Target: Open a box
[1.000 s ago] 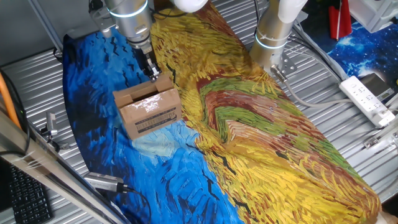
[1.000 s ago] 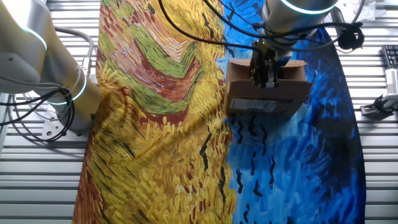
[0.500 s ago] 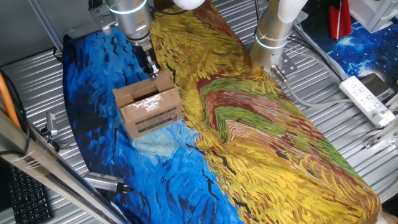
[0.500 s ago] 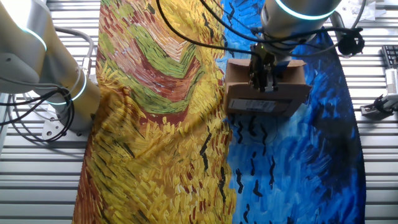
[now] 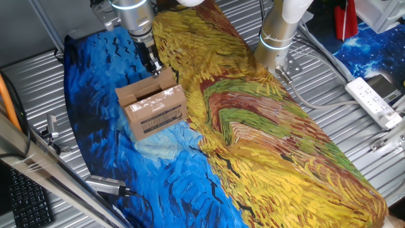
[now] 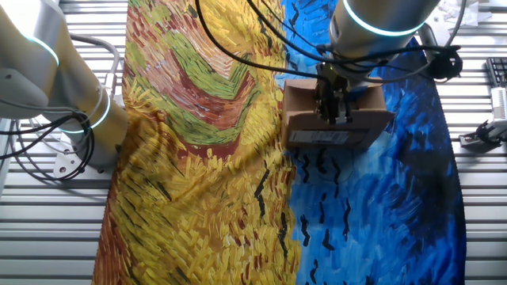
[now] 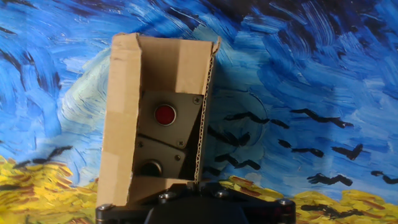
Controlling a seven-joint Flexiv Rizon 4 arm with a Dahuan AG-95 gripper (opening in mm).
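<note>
The box (image 5: pixel 152 109) is a small brown carton with a white label on its front. It stands on the blue part of the painted cloth (image 5: pixel 101 76). It also shows in the other fixed view (image 6: pixel 305 119) and in the hand view (image 7: pixel 121 124). My gripper (image 5: pixel 154 67) is at the box's far rim, shut on an upright flap (image 7: pixel 198 155) whose corrugated edge runs between the fingers. The gripper also shows in the other fixed view (image 6: pixel 333 117). Inside the box lies a grey device with a red button (image 7: pixel 164 114).
The cloth's yellow half (image 5: pixel 266 145) lies right of the box. A second arm's base (image 5: pixel 278 35) stands at the back. A white power strip (image 5: pixel 378 101) lies far right, a keyboard (image 5: pixel 25 202) at the front left. Ribbed metal table (image 5: pixel 38 82) surrounds the cloth.
My gripper has moved back a little with the flap in it. The flap stands more upright and the box has shifted slightly with it.
</note>
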